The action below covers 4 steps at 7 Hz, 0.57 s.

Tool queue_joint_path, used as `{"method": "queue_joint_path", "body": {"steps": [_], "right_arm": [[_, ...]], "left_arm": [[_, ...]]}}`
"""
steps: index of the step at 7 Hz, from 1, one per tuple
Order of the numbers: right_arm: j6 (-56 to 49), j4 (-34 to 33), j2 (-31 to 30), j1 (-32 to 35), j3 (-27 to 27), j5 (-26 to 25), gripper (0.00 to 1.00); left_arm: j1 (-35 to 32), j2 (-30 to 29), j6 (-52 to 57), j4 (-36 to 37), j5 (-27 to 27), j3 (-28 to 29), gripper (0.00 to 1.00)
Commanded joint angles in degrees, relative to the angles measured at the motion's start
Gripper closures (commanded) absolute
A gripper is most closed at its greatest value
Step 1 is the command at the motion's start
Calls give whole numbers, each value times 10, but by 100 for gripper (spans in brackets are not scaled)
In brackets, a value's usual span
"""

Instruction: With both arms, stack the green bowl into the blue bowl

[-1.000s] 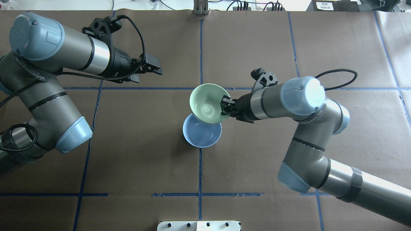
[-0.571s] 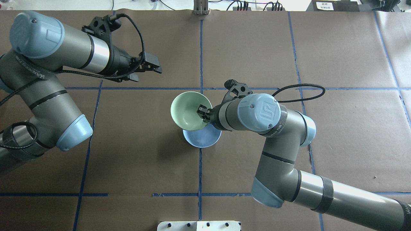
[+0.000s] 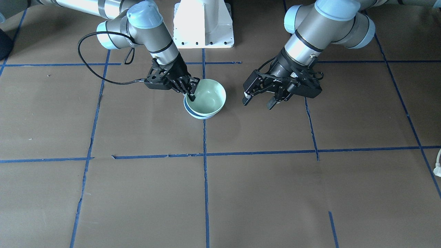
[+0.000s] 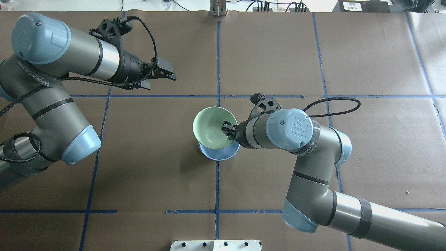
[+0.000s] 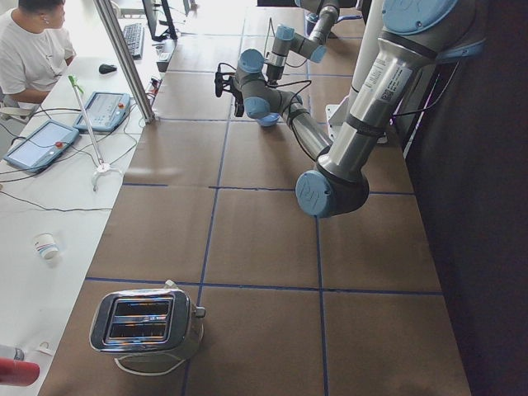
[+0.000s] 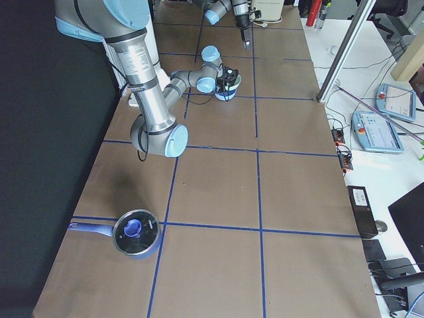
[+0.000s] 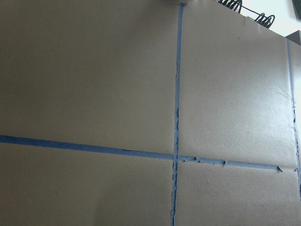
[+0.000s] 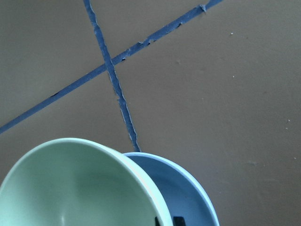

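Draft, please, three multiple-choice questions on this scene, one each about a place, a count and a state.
1. Where is the green bowl?
A. Over the blue bowl, overlapping it.
B. Far from it, alone.
C. Underneath it.

2. How many bowls are in view?
A. One.
B. Two.
C. Four.

3. What state is the left gripper in?
A. Clamped on the blue bowl.
B. Shut on nothing.
C. Open, empty, apart from both bowls.

Answers:
1 A: the overhead view shows the green bowl covering most of the blue bowl, gripped at its rim by the right gripper.
2 B: only one green and one blue bowl appear.
3 C: the front-facing view shows its jaws spread with nothing between them.
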Motion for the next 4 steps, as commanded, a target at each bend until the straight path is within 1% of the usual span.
{"method": "queue_joint_path", "body": {"steps": [1, 2, 3, 4], "right_arm": [[0, 0, -11, -9, 7, -1, 84], [-2, 0, -11, -17, 6, -4, 3], [-2, 2, -10, -16, 12, 2, 0], [-3, 0, -25, -7, 51, 23, 0]], "left_arm": [[0, 0, 1, 0, 0, -1, 8], [1, -1, 2, 0, 1, 0, 8], [0, 0, 2, 1, 2, 1, 8], [0, 0, 2, 1, 2, 1, 8]]}}
